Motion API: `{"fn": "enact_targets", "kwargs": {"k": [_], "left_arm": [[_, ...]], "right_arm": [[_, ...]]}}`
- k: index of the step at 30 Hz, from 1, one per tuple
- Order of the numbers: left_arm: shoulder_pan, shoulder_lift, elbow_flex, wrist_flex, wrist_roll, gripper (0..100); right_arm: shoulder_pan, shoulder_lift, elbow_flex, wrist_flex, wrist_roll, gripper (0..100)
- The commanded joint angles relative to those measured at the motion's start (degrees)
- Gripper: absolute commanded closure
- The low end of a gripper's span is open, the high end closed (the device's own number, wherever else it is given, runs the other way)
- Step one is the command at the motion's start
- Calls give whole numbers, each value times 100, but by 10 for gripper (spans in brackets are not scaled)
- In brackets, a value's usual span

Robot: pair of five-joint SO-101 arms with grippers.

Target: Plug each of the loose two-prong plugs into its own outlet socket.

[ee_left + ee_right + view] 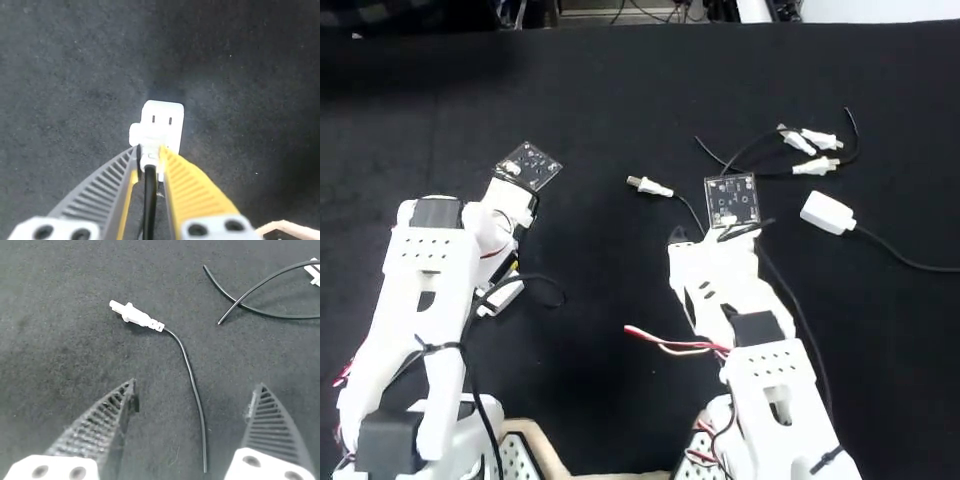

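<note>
Closest to the left wrist lens, the left tool [150, 156] is clamped on the cord end of a white plug at a white outlet socket [161, 125], with its grey finger [102, 187] on one side and its yellow finger [192, 185] on the other. A black cord [149, 200] runs from the plug back between the 2 fingers. The socket's face carries 2 short slots side by side. It sits over the black bench [60, 75]; whether it touches the cloth I cannot tell.

At the right wrist, the right tool [196, 390] stands wide apart and holds nothing. A white two-prong plug [136, 316] lies flat on the bench beyond the fingertips. Its thin black lead [189, 375] curves back and passes between them. 2 crossed black leads [239, 304] lie farther off.

From the high view, the left arm [420, 290] stands at one side of the bench and the right arm [750, 330] nearer the middle. The two-prong plug [650, 186] lies just beyond the right arm's tip. Farther out, 3 more white plugs [817, 166] lie clustered among tangled leads. A second white socket [828, 212] rests near them, its cord trailing off toward the bench edge.
</note>
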Motion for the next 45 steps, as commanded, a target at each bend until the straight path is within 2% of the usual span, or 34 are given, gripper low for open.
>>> {"fn": "enact_targets", "kwargs": {"k": [1, 12, 21, 26, 37, 45], "left_arm": [[-22, -26, 119, -105, 35, 971], [13, -88, 602, -580, 44, 971], [699, -26, 505, -536, 440, 971], [752, -35, 558, -527, 536, 971], [769, -88, 171, 343, 580, 971], [699, -26, 321, 264, 571, 971]], "right_arm": [[-97, -48, -40, -88, -35, 649], [-97, -48, -40, -88, -44, 649], [-97, -48, -40, -88, -44, 649], [-97, -48, -40, -88, -44, 649], [-97, -48, -40, -88, -44, 649], [-88, -48, -40, -88, -44, 649]]}}
